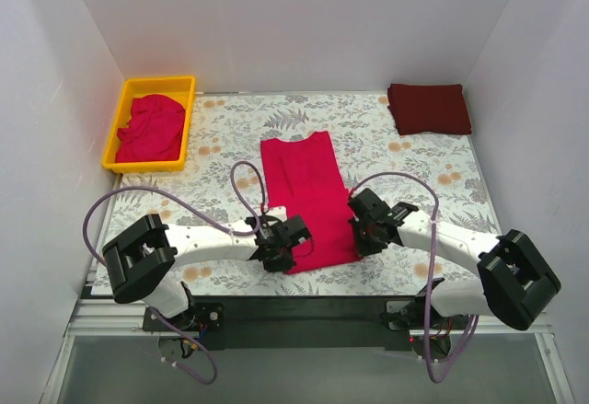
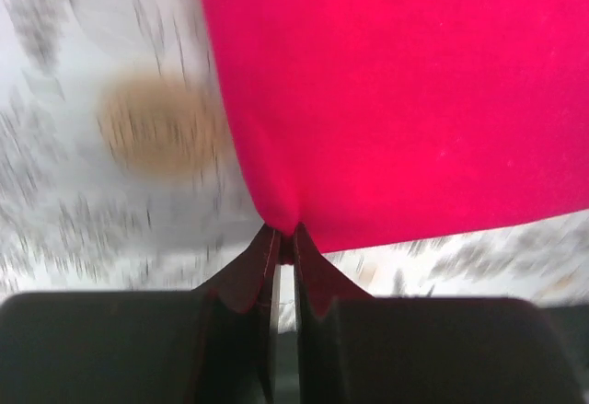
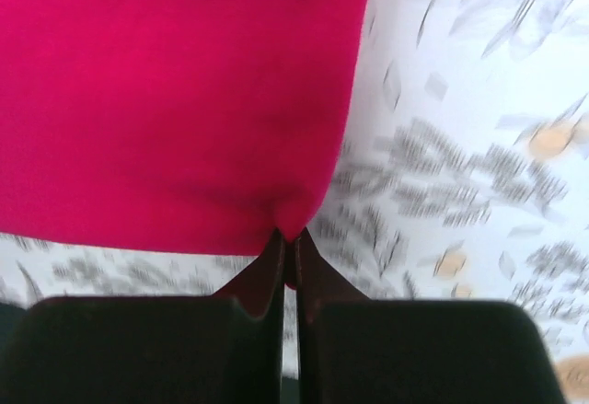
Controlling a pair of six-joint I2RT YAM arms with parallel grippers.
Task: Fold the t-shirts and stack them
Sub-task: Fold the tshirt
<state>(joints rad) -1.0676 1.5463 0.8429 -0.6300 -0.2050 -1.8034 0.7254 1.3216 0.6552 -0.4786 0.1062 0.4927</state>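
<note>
Plain white walls close me in on three sides: the left wall, the back wall and the right wall, all evenly lit with only soft shadow in the corners. My table wears a pale cloth printed with grey fern fronds and tan blossoms, one blossom showing blurred in the left wrist view. Along its near edge runs a black strip on a metal rail, with a dull grey-green surface lower down.
</note>
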